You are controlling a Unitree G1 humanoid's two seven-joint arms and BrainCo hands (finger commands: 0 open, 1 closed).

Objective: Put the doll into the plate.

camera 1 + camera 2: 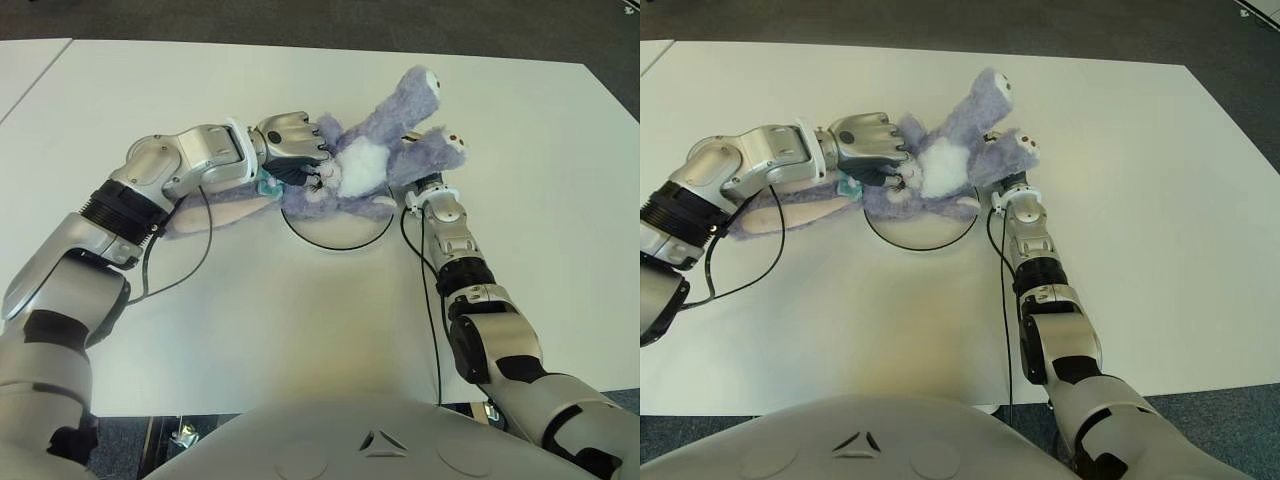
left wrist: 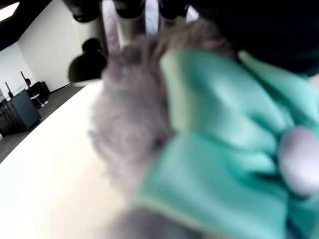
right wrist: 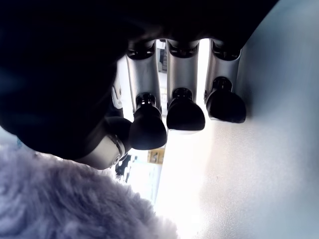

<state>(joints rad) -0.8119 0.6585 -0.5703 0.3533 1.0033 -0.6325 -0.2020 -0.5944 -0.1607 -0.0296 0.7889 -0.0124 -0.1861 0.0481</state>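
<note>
Doll (image 1: 365, 165) lies over the far rim of the plate (image 1: 335, 238), legs up. I see my left robot hand (image 1: 292, 150) clamped on its head by the teal bow (image 2: 224, 164); right robot hand (image 1: 425, 187) under a leg, fingers (image 3: 184, 112) curled shut, holding nothing. White counter (image 1: 300, 330).

Text on doll (image 1: 365, 165): I read none.
Text on plate (image 1: 335, 238): none.
Labels on arms, table (image 1: 300, 330): none legible.
</note>
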